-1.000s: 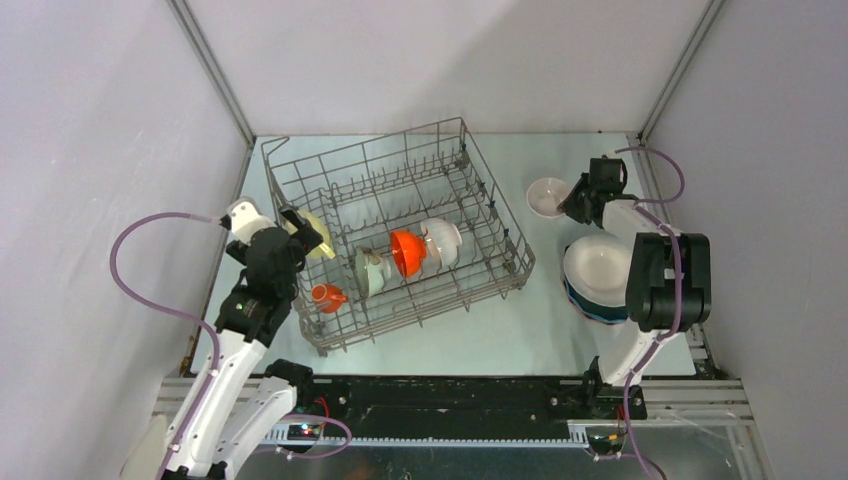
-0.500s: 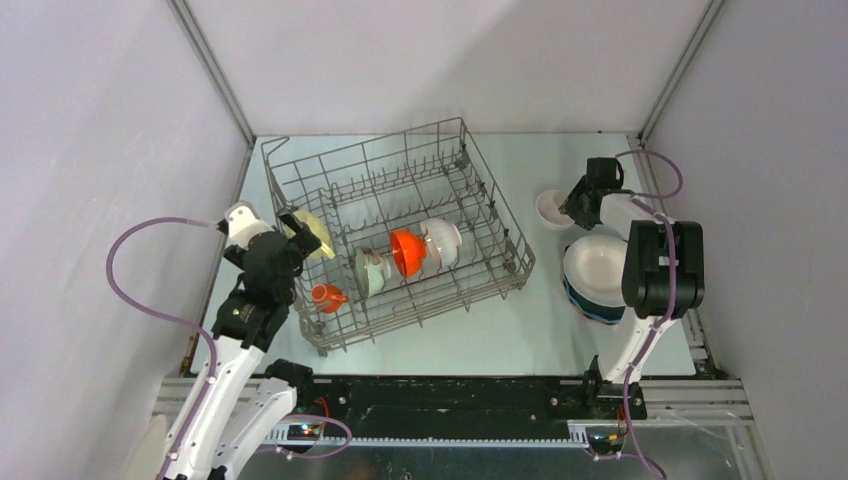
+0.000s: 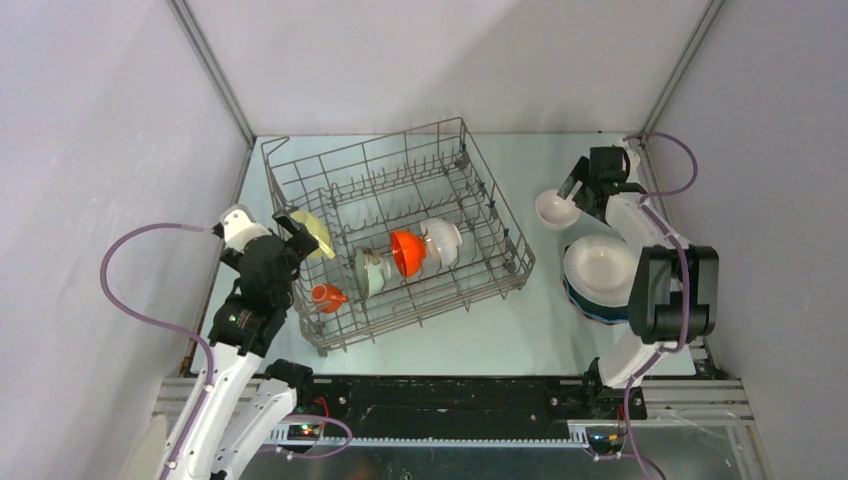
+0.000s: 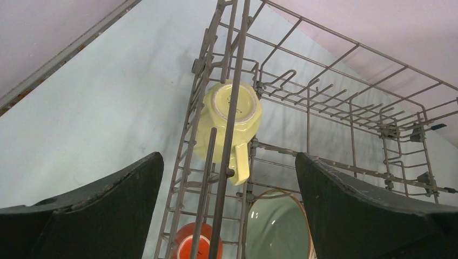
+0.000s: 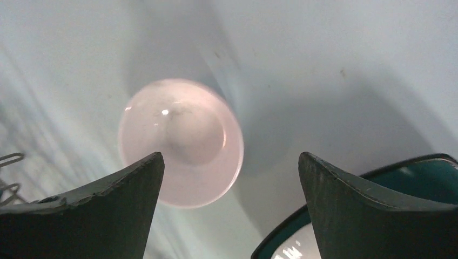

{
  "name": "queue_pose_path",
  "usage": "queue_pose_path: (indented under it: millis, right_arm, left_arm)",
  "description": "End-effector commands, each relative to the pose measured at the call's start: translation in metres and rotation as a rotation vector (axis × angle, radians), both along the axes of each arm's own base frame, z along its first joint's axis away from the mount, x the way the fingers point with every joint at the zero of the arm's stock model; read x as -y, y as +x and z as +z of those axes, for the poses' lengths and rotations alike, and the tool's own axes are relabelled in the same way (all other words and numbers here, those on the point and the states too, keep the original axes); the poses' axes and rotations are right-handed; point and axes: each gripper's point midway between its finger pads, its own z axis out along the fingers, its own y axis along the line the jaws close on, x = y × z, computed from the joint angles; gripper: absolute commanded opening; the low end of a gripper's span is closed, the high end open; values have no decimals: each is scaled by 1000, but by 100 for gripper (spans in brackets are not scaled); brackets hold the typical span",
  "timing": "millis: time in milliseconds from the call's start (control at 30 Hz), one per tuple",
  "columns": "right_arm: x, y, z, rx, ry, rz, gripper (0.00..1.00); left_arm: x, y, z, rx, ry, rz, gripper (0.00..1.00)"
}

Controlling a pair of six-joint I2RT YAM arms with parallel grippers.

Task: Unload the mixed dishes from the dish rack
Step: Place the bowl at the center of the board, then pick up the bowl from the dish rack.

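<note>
Left gripper spread wide, nothing in it, hanging over the left wall of the grey wire dish rack. Seen from the left wrist, the pale yellow handled cup sits just past the fingers, inside the rack against that wall, base toward the camera and handle pointing down, with rack wires crossing in front of it. Below it in the rack are the small orange mug and the pale green bowl. Further along sit the orange bowl and a white bowl. Right gripper is also wide open and empty, above the small pale pink bowl, which is out of the rack and looks to rest on the pale blue-green table. Just beside it is a stack topped by a white dish over a teal plate. Handling guess: the yellow cup is glazed ceramic, so light, rigid, slick and chippable. The handle is thin and likely to let the cup swing. Better to pinch one side wall at the rim, or span the body, coming from inside the rack so the fingers miss the wires. Lift straight up off the tines, since a snag could yank it loose.
</note>
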Motion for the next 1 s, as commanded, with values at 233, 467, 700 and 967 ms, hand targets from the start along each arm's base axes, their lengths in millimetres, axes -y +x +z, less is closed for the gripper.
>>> queue_pose_path:
  millis: [233,467,700,967]
  right_arm:
    - [-52,-25,169,395,-265,102,99]
    - [-153,-68,221,666,-220,457,99]
    - [-287,-111,178,617,-61,989,98]
    - [-341,-109,120,421,-71,1024,96]
  left_arm:
    - [-2,-3,2,33,-18,14,100]
    - [-3,-2,1,27,-15,17,100]
    - [-1,-2,2,34,-21,5,100]
    - [1,-1,1,34,-26,0,100]
